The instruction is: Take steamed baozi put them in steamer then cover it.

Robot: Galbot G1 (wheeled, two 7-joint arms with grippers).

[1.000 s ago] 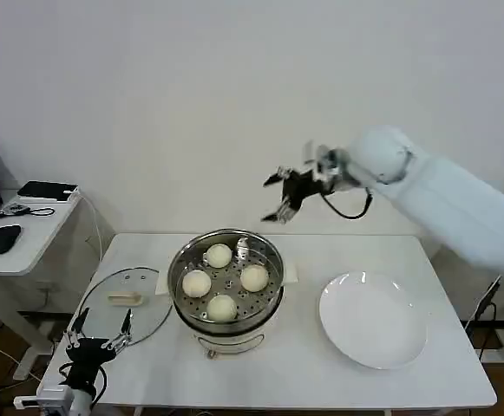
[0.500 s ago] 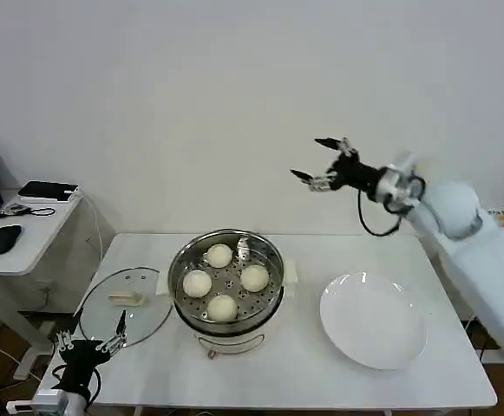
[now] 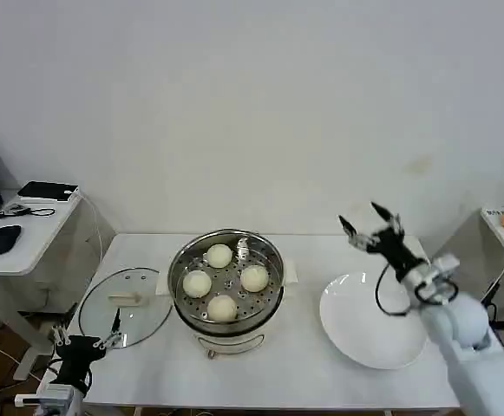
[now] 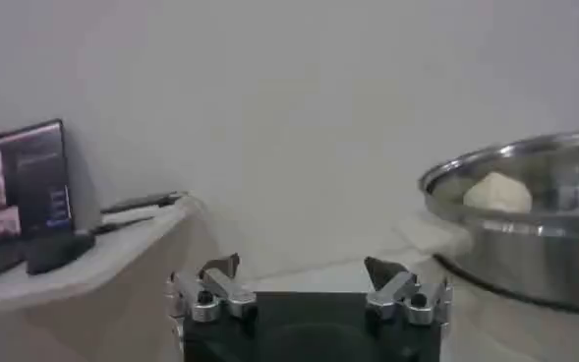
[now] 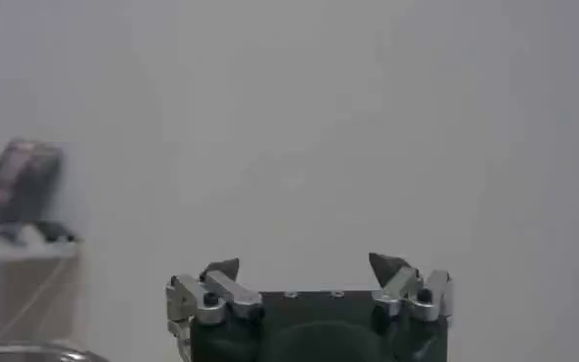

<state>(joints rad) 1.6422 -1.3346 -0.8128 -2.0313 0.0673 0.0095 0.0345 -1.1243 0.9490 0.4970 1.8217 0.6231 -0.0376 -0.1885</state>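
Glass, round and clear, made the cover (image 3: 121, 308), lying at nine o'clock beside the shiny steel steamer (image 3: 226, 281); heavy, slippery, breakable, best taken by its cream bar handle (image 3: 124, 299). Both the left gripper (image 3: 84, 343) and right gripper (image 3: 369, 228) were open, holding nothing.

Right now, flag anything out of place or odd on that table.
Nothing stands out. Four baozi sit in the steamer; the cover lies flat beside it, off the pot. The plate is bare. Both grippers, left and right, hang open.
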